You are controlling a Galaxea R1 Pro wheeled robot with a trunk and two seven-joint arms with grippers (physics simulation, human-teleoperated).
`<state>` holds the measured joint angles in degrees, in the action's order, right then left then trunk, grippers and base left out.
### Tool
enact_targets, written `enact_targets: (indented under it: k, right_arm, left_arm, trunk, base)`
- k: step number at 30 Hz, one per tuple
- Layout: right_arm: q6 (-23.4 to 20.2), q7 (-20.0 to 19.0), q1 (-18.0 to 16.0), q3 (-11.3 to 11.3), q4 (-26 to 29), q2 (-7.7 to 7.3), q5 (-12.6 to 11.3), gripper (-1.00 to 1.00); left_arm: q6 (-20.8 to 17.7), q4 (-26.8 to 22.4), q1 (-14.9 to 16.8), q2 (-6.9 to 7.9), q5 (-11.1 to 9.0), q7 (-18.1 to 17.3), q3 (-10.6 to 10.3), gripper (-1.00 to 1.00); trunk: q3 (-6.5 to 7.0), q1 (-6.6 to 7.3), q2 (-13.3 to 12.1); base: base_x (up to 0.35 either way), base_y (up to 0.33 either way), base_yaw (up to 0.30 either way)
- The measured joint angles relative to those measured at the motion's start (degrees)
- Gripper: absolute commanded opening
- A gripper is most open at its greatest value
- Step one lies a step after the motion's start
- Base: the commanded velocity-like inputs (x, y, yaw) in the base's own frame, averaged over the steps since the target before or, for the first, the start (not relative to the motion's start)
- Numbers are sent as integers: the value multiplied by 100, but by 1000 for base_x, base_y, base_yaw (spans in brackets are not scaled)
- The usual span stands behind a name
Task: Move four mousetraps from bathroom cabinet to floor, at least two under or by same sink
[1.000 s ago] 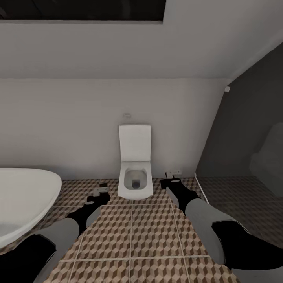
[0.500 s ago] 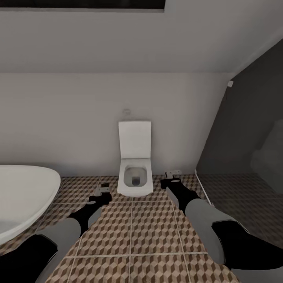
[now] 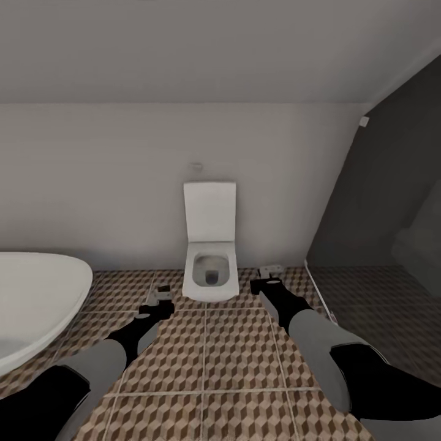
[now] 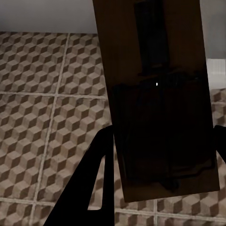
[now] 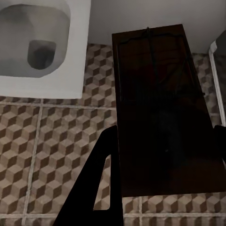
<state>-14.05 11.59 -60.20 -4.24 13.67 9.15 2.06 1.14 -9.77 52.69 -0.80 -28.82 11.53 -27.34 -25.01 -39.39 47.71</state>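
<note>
- The bathroom floor [image 3: 239, 355], tiled in a brown, beige and white cube pattern with pale grout lines, spreads from the robot up to a plain pale wall [image 3: 122, 184].
- A dark panel [image 3: 392, 196] closes off the room at the right side of the head view.
- A white bathtub [image 3: 30, 306] curves in at the left edge of the head view, standing on the tiles.
- A white toilet [image 3: 210, 269] with its lid raised stands against the wall, between the two outstretched arms.
- The left arm [image 3: 92, 367] and the right arm [image 3: 318, 337] both reach forward, low over the tiles.
- The left pincer [image 3: 160, 300] is closed on a mousetrap [image 4: 160, 103]; in the left wrist view the dark wooden board sits clamped between the two fingers [image 4: 92, 188] and juts out well past their tips, above the tiles.
- The right pincer [image 3: 266, 278] likewise grips a second mousetrap [image 5: 160, 113]; in the right wrist view this board lies between the fingers [image 5: 99, 188], its dark wire parts facing the camera, its far end near the toilet bowl and the wall.
</note>
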Motion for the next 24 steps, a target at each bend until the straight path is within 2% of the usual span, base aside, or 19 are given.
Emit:
enact_targets:
  k: [3, 10, 12, 18, 24]
  right_arm:
    - [-104, 9, -1, 7, 4, 2, -79, -100]
    - [-968, -2, 0, -1, 60, 3, -962, -100]
    - [-1040, -2, -1, -3, 67, 2, -1066, -100]
    - [-1114, -2, 1, -4, 73, 1, -1160, -100]
    - [-1124, -3, 2, -5, 80, 1, -1172, -100]
  left_arm:
    - [-72, 1, 0, -6, -2, -2, 0, -100]
    - [-127, 5, 1, -40, -4, -3, 0, -100]
    - [-131, 6, 1, -42, -4, -3, 0, -100]
    - [-133, 6, 1, -44, -4, -3, 0, -100]
    - [-129, 13, 1, -38, 1, -3, -7, -100]
  trunk:
    - [-82, -66, 121]
    - [-271, -220, 402]
    - [-323, -264, 482]
    - [-479, -396, 723]
    - [-522, -396, 725]
  base:
    - [0, 0, 0]
    - [0, 0, 0]
    - [0, 0, 0]
    - [0, 0, 0]
    - [0, 0, 0]
